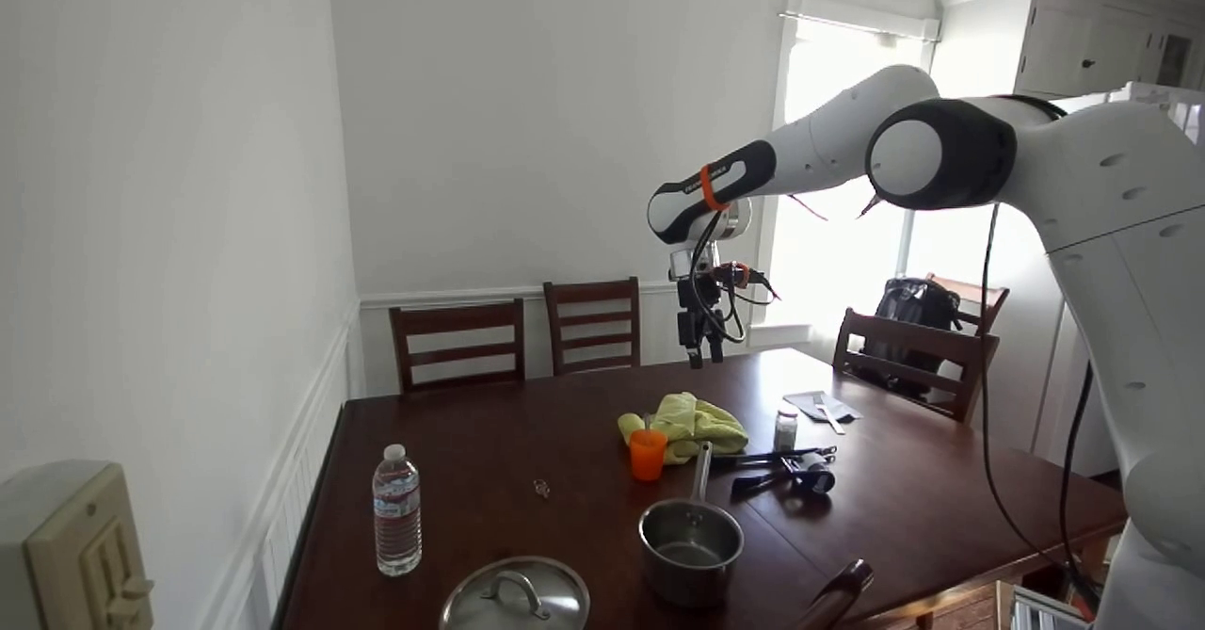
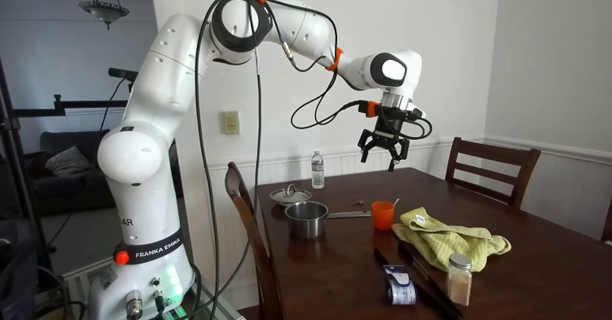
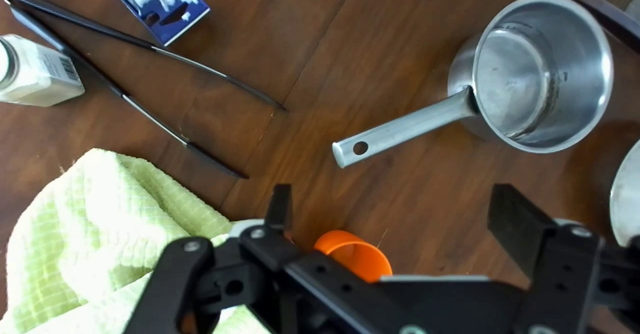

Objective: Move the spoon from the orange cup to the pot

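Observation:
The orange cup (image 1: 647, 459) stands upright on the dark table beside the yellow-green cloth in both exterior views (image 2: 382, 216). A thin spoon handle (image 1: 648, 420) sticks up out of it and also shows in an exterior view (image 2: 396, 202). In the wrist view the orange cup (image 3: 357, 256) is partly covered by the gripper, and the spoon is hidden. The metal pot (image 1: 692, 564) stands near the cup (image 2: 307, 225), uncovered, its handle pointing toward the cup; its inside looks empty in the wrist view (image 3: 525, 74). My gripper (image 1: 706, 355) is open and empty (image 2: 378, 163), high above the table (image 3: 392, 194).
The cloth (image 2: 449, 238), black tongs (image 3: 115, 82), a blue box (image 2: 399, 285) and a jar (image 2: 459, 279) lie near the cup. The domed lid (image 1: 518, 602) and a water bottle (image 1: 397, 512) stand beyond the pot. Chairs (image 1: 461, 347) surround the table.

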{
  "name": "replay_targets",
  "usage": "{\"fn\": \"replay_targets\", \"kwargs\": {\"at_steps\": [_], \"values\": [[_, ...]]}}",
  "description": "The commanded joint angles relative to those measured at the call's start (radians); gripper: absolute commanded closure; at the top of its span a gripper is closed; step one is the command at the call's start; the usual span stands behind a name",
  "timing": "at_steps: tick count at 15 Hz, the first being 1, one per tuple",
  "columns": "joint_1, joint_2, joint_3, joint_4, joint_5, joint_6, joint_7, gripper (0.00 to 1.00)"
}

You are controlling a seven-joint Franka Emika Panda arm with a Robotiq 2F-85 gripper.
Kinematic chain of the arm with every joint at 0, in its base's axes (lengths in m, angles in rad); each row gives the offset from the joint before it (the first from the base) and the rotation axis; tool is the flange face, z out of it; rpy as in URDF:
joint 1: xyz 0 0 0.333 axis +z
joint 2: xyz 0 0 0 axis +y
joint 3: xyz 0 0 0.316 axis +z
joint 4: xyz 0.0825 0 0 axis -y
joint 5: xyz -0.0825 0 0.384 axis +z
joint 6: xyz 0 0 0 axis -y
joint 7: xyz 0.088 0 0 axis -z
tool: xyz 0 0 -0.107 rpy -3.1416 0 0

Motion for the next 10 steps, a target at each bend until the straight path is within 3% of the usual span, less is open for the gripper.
{"fn": "replay_targets", "kwargs": {"at_steps": [1,6,7,10], "values": [[-0.085,0.074,0.025,0.056,0.138,0.032,-0.046,0.00],[-0.166,0.204,0.057,0.164,0.293,0.202,-0.103,0.00],[-0.174,0.232,0.069,0.204,0.297,0.194,-0.120,0.00],[-0.178,0.331,0.114,0.341,0.262,0.000,-0.202,0.00]]}}
